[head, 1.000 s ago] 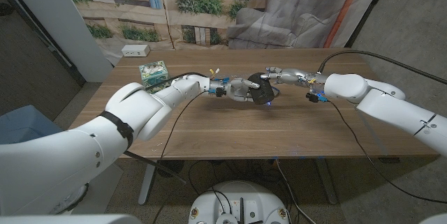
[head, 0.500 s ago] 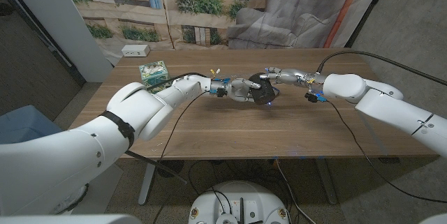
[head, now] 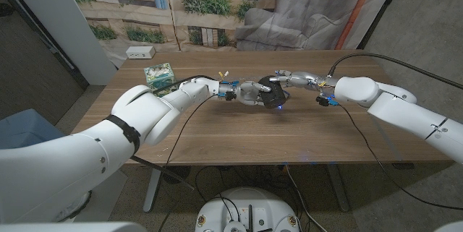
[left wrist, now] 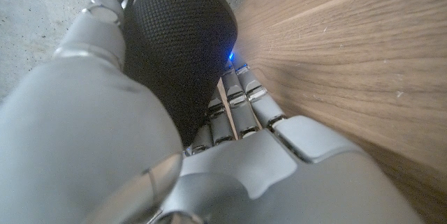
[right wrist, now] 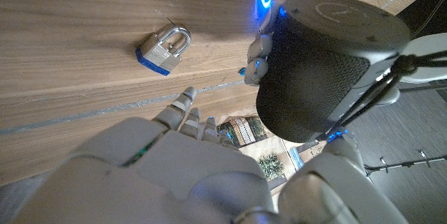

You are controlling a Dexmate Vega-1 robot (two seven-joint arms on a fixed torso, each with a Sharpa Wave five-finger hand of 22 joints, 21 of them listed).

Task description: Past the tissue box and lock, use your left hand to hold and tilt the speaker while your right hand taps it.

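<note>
Both hands meet at the speaker point(head: 272, 96) near the middle of the table point(head: 275, 134). The left hand point(head: 249, 92) holds it, fingers point(left wrist: 237, 105) pressed together along one side and the thumb against the other; in the right wrist view the speaker point(right wrist: 323, 63) stands tilted, and a blue light glows on a fingertip beside it. The right hand point(head: 289, 79) reaches in from the other side, its fingers point(right wrist: 188, 116) held close together and grasping nothing; whether they touch the speaker I cannot tell. The lock point(right wrist: 163, 45) lies flat on the table near the speaker, apart from it. The tissue box point(head: 159, 75) sits near the table's far left corner.
</note>
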